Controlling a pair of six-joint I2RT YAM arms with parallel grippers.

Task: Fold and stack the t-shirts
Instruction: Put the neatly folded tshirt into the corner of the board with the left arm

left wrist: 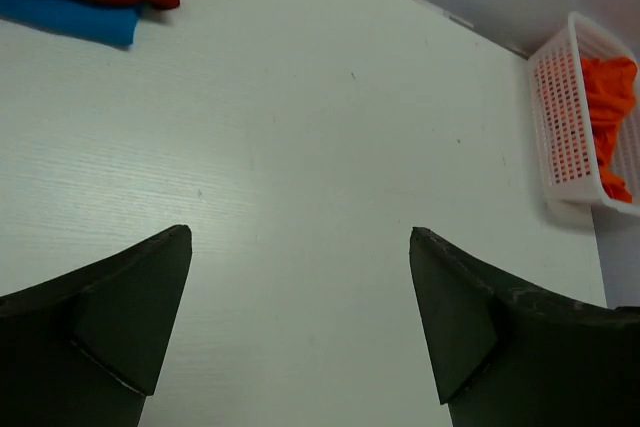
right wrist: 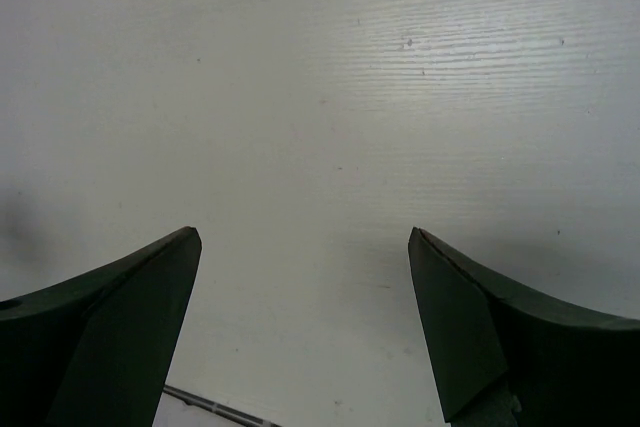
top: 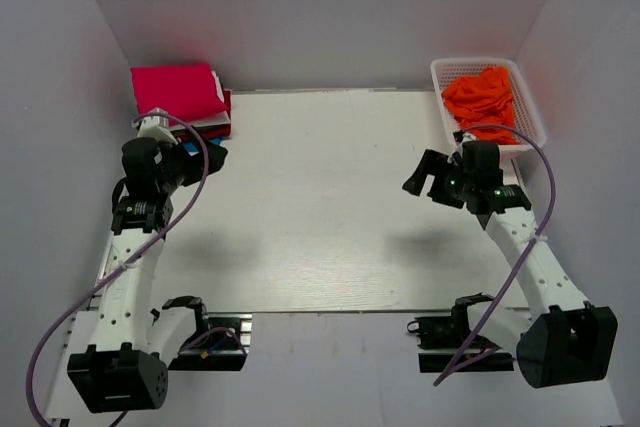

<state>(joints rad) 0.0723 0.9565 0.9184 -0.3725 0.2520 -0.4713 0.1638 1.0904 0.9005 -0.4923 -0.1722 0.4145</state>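
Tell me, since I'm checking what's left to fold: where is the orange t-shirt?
In the top view, the orange t-shirt lies crumpled inside the white basket at the far right corner of the table, on the robot's right side.

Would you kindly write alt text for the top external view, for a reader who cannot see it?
Above a pale table, the left gripper is beside a far-left stack of folded t-shirts topped by a crimson one; the right gripper is near a far-right white basket of crumpled orange clothing.
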